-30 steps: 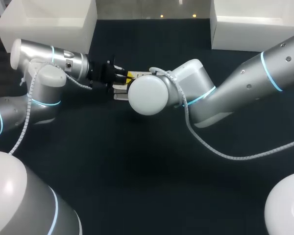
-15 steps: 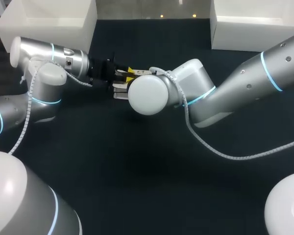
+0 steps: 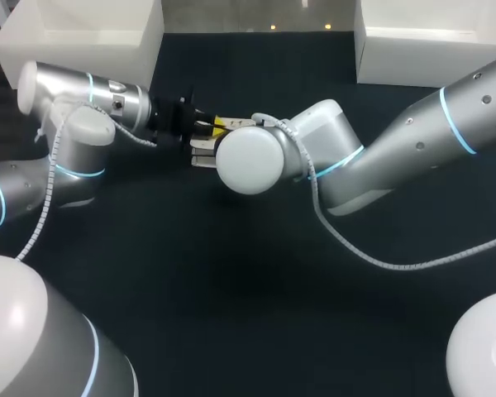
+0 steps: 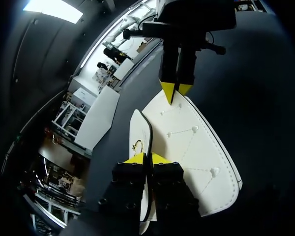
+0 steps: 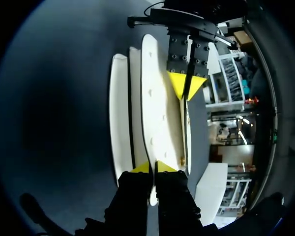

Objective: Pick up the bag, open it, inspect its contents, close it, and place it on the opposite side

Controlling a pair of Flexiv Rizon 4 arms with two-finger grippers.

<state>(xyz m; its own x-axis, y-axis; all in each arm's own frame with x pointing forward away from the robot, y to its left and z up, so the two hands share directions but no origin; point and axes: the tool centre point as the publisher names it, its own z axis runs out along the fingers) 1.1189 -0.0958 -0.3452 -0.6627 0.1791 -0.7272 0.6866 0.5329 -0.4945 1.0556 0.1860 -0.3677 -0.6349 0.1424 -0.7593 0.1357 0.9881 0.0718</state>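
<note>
Dark table [image 3: 231, 314] spreads beneath; white bag [image 4: 196, 147] is toward eleven o'clock. Both left gripper [image 4: 147, 158] and right gripper [image 5: 153, 167] clamp it, seemingly at opposite edges.

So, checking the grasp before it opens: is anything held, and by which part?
The bag, from two ends: the left gripper pinches its edge at one end, the right gripper at the opposite end.

Smooth, stitched leather-like bag [image 4: 196, 147]; matt dark table [image 3: 231, 273].

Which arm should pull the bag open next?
Probably the left: the left gripper pinches the narrow flap of the bag by the gold clasp, while the right gripper pins its far edge steady.
</note>
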